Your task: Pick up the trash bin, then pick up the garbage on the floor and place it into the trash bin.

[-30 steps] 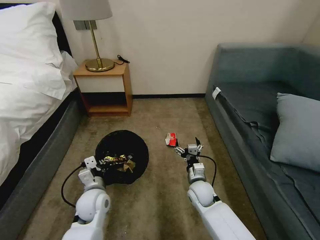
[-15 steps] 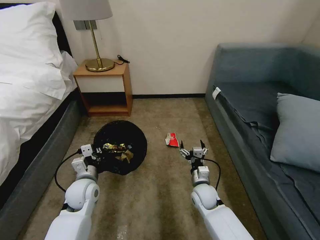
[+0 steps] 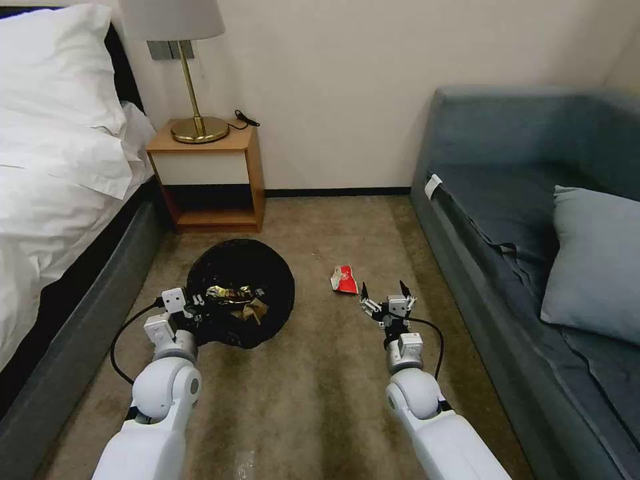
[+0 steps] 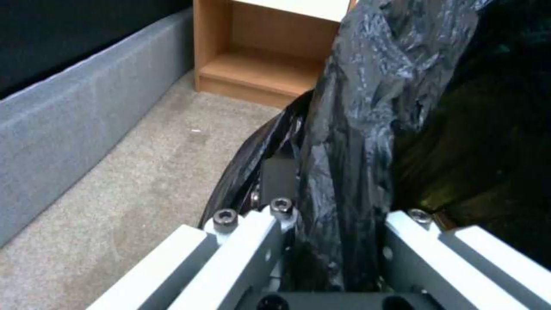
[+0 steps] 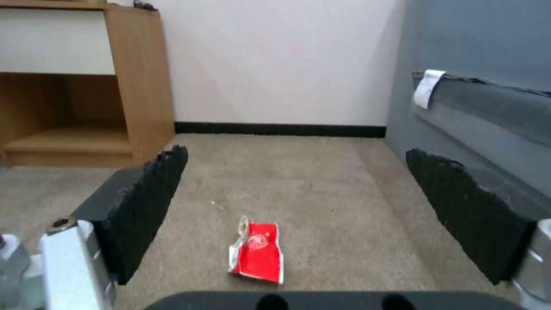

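Holding: left gripper (image 3: 193, 312) clamps bin (image 3: 241, 301) rim, head view.
Head: wrapper (image 3: 344, 279) lies on carpet right of bin; right gripper (image 3: 385, 291) spread wide just behind wrapper.
Left wrist: bag (image 4: 356, 129) pinched between fingers (image 4: 252, 241).
Right wrist: wrapper (image 5: 256, 252) between pads (image 5: 150, 206).
Handling: looks light, thin, crinkly; pinch raised edge.

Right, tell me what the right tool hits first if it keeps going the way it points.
Can't say for sure: the red-and-white wrapper on the carpet lies ahead between the right tool's open fingers, but the tool's height above it is unclear.
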Tool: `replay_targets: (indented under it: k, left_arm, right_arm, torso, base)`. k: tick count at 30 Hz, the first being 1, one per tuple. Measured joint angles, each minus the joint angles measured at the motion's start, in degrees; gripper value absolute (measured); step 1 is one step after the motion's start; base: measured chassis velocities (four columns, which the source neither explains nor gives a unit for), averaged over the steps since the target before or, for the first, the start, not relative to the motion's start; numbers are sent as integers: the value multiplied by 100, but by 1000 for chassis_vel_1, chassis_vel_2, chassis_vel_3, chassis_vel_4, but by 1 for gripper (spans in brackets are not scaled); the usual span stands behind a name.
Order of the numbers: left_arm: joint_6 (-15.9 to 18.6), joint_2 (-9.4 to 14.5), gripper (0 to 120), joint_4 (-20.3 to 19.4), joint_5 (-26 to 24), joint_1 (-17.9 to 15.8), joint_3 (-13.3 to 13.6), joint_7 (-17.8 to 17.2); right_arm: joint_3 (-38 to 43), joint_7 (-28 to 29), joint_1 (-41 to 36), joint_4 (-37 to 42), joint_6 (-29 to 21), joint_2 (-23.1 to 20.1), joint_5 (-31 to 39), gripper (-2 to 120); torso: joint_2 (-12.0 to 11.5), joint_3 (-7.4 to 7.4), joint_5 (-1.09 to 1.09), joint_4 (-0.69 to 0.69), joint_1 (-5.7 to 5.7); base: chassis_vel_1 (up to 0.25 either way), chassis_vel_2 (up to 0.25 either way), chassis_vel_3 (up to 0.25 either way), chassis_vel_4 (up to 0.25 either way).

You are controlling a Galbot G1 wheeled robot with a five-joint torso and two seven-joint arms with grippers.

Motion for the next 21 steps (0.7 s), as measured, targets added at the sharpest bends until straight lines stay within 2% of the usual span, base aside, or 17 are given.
replay_targets:
  k: [21]
  left_arm:
    - [-15, 19, 1, -76, 4, 85, -69, -29]
  right_arm:
    - [-74, 67, 70, -87, -29, 1, -105, 97]
  torso:
    - [-1, 0, 0, 0, 0]
  base:
    - [0, 0, 0, 0]
